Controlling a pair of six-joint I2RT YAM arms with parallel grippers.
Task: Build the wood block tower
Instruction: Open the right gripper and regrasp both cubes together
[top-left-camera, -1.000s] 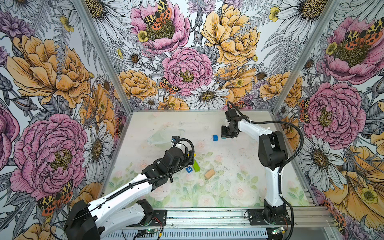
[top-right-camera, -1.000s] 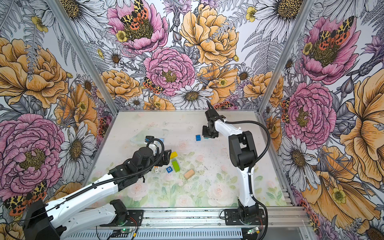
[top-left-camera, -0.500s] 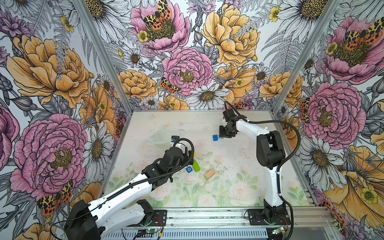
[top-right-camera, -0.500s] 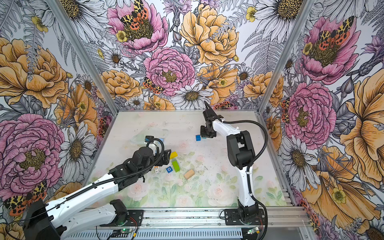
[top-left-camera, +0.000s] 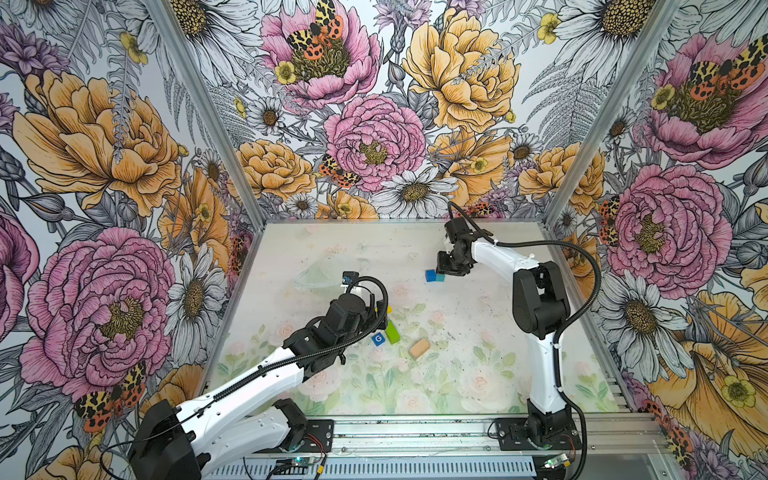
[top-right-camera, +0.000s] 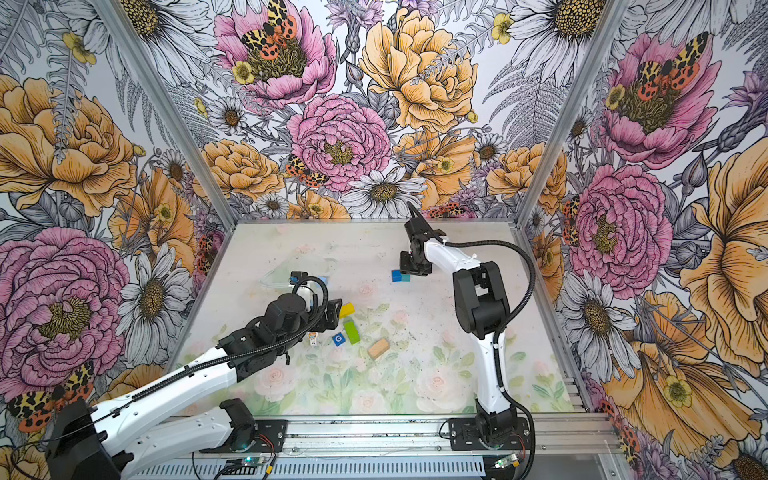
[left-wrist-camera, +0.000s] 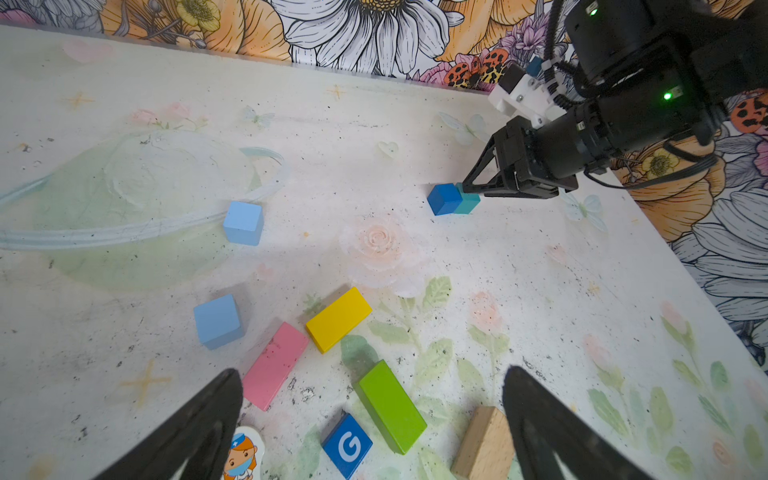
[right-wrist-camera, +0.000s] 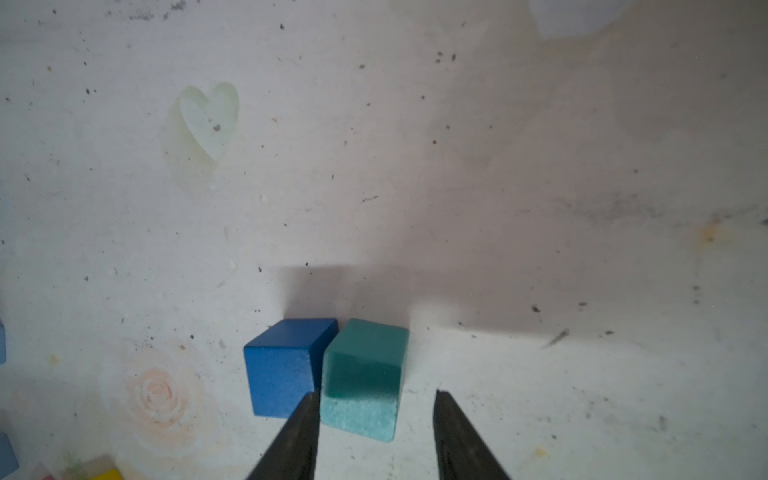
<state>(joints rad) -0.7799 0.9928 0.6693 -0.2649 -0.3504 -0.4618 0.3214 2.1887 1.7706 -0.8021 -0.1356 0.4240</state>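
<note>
In the right wrist view a teal cube (right-wrist-camera: 365, 374) rests on the floor, touching a dark blue cube (right-wrist-camera: 282, 365). My right gripper (right-wrist-camera: 375, 394) is open around the teal cube, with a gap on one side. My left gripper (left-wrist-camera: 372, 372) hangs wide open and empty above loose pieces. These are a green brick (left-wrist-camera: 390, 407), a blue G cube (left-wrist-camera: 348, 445), a tan brick (left-wrist-camera: 484, 444), a pink brick (left-wrist-camera: 276, 365), a yellow brick (left-wrist-camera: 338, 319), two light blue cubes (left-wrist-camera: 218, 321) (left-wrist-camera: 244, 222) and a small toy figure (left-wrist-camera: 241, 457). No block is stacked.
The floor (top-left-camera: 457, 353) is a pale floral mat, boxed in by flower-printed walls (top-left-camera: 374, 124) at the back and both sides. A metal rail (top-left-camera: 415, 432) carrying both arm bases runs along the front edge. My right arm (top-left-camera: 536, 299) stands at the right.
My right gripper has opened and let go of the teal cube, which now sits beside the dark blue cube. That arm shifted slightly left. The left arm has not moved.
</note>
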